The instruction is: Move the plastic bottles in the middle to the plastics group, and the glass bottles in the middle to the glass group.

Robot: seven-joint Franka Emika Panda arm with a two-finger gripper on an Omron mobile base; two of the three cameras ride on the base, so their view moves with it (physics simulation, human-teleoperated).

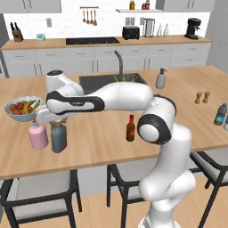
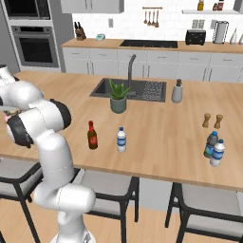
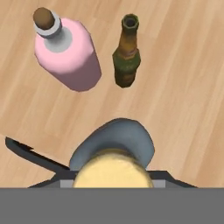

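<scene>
Clamped on the neck of the grey-blue bottle [image 1: 59,137] just under its cork stopper [image 3: 113,168], the gripper [image 1: 57,121] hangs over the left end of the island counter [image 1: 102,138], near the front edge. Held upright, long axis straight down from the fingers, base at or just above the wood; contact with the counter not clear from these angles. Directly beside it, on the side toward the left end, the pink bottle [image 1: 38,136], and just past that in the hand view the olive-brown bottle [image 3: 126,56], both standing, close together but apart from the carried one. Behind them, toward the left end, the fruit bowl [image 1: 22,108]. Probably the setting-down stage for this bottle: a short drop, then release, with little room to spare beside the pink neighbour. Still waiting near the middle of the front edge: the dark brown bottle [image 2: 92,135] and the small plastic bottle [image 2: 122,140]. Far off at the right end, the plastics pair [image 2: 214,148].
</scene>
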